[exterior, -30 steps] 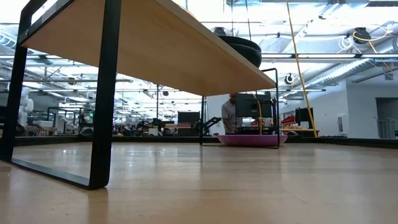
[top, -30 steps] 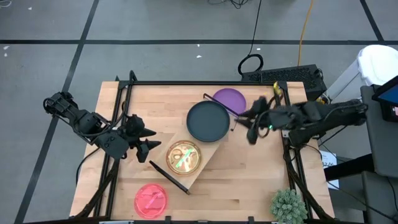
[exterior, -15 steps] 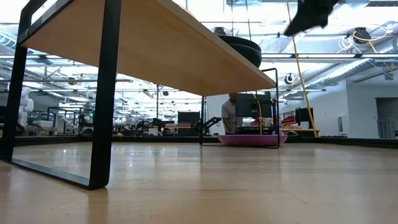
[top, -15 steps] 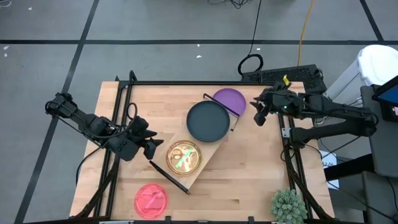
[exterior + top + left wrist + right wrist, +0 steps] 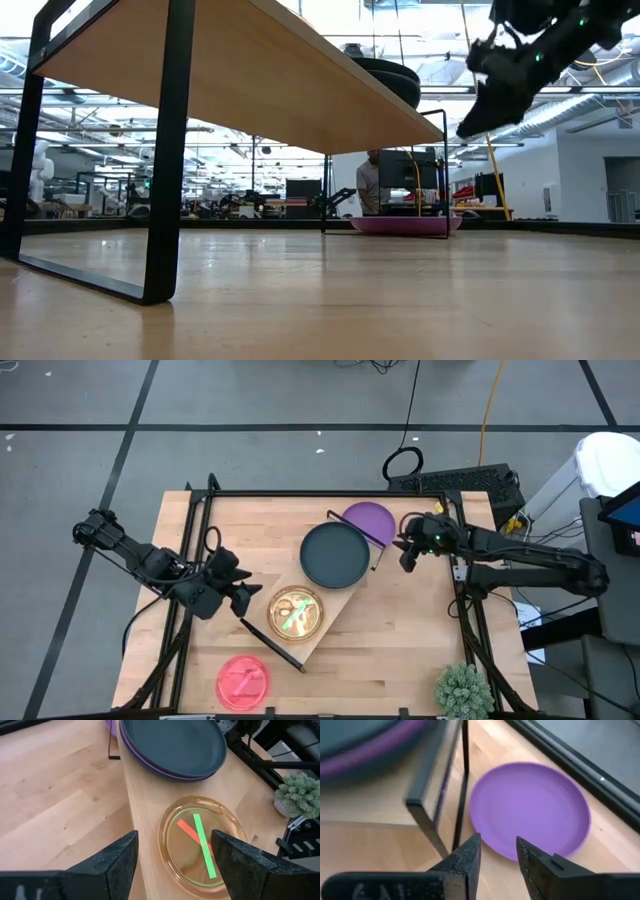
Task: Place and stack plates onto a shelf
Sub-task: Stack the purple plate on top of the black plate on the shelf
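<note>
High view: right end effector (image 5: 404, 556), fingers slightly parted and holding nothing, hangs right of centre beside the purple plate (image 5: 369, 519), which lies on the bench (image 5: 420, 640) against the shelf (image 5: 318, 622) frame; left end effector (image 5: 243, 596) waits partly open and empty. Risk: a finger strikes the frame, or pushes the plate away

Five plates: two purple (image 5: 370, 518) (image 5: 150, 762), one dark (image 5: 335, 554), one gold (image 5: 295, 613), one pink (image 5: 243, 680); one shelf (image 5: 330, 605); one plant (image 5: 464, 691); two pincers (image 5: 238, 600) (image 5: 408, 556).
</note>
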Robot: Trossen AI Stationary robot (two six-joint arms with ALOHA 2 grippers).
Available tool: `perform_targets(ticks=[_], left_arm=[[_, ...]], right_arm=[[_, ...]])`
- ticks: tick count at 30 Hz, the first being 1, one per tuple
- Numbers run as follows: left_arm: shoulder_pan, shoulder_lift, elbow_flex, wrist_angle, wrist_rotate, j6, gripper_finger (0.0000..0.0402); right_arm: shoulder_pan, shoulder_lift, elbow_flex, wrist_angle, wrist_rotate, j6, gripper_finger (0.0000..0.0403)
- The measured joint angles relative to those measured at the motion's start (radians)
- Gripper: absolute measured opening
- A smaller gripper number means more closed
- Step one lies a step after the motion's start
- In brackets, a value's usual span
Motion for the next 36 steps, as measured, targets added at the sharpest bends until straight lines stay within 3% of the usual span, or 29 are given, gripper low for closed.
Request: perform_targets(ticks=[9, 15, 23, 26, 36], left_arm=[[0.01, 0.007, 0.0, 0.004, -0.001, -0.017, 0.0255], [0.028, 0.007, 0.0, 0.004, -0.001, 0.017, 0.0255], [0.042, 0.007, 0.0, 0.004, -0.001, 0.056, 0.0255], [0.048, 0.007, 0.0, 0.004, -0.001, 0.063, 0.0255], [0.051, 0.007, 0.0, 0.004, -0.001, 0.075, 0.0255]], right_arm=[[-0.126, 0.086, -0.093, 0.206, -0.211, -0.154, 0.0143], [-0.178, 0.188, -0.13, 0.262, -0.235, -0.324, 0.0143], [-0.192, 0.332, -0.132, 0.351, -0.24, -0.423, 0.0144], [-0.192, 0.379, -0.132, 0.405, -0.294, -0.433, 0.0144], [-0.192, 0.482, -0.132, 0.421, -0.34, -0.542, 0.0151]])
